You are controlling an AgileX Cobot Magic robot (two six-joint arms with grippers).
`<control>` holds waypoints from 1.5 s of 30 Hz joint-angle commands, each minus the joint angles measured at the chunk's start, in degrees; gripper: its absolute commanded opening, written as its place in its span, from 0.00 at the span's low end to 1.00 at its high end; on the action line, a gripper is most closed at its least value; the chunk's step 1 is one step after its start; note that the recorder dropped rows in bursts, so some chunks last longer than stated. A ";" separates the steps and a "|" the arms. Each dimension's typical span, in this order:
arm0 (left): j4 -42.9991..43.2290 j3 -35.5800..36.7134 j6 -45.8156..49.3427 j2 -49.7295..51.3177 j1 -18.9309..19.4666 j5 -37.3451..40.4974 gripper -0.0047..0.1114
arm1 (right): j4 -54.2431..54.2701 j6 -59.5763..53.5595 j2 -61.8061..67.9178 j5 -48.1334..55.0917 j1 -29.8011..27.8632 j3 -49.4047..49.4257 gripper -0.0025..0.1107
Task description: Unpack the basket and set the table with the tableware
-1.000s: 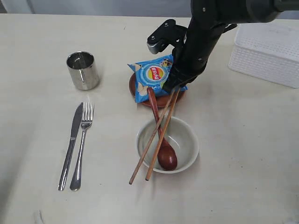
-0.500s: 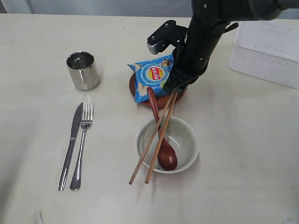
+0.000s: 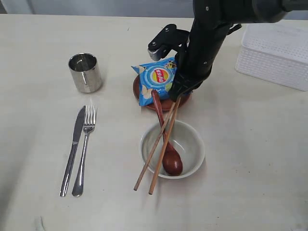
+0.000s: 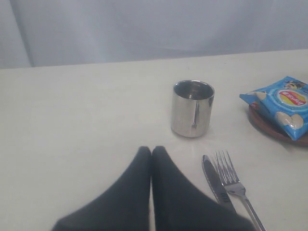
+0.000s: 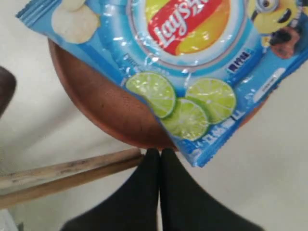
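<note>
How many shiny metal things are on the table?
3. The cup stands at the far left; the knife and fork lie side by side in front of it. The basket could hide more.

Right hand (image 3: 177, 92) low (closed), left hand (image 4: 151, 150) closed

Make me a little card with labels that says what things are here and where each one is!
bowl: holds the spoon
chopsticks: slanting across the bowl's rim
knife, fork: side by side, left of the bowl in the exterior view
cup: upright, beyond them
chip bag: lying on the brown plate
basket: far right
right gripper: jaws shut, by the chopsticks' top ends
left gripper: jaws shut, holding nothing
</note>
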 commanded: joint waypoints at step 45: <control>-0.21 0.19 0.00 -0.14 0.12 -0.45 0.04 | 21.43 39.20 -25.07 16.34 4.34 13.76 0.53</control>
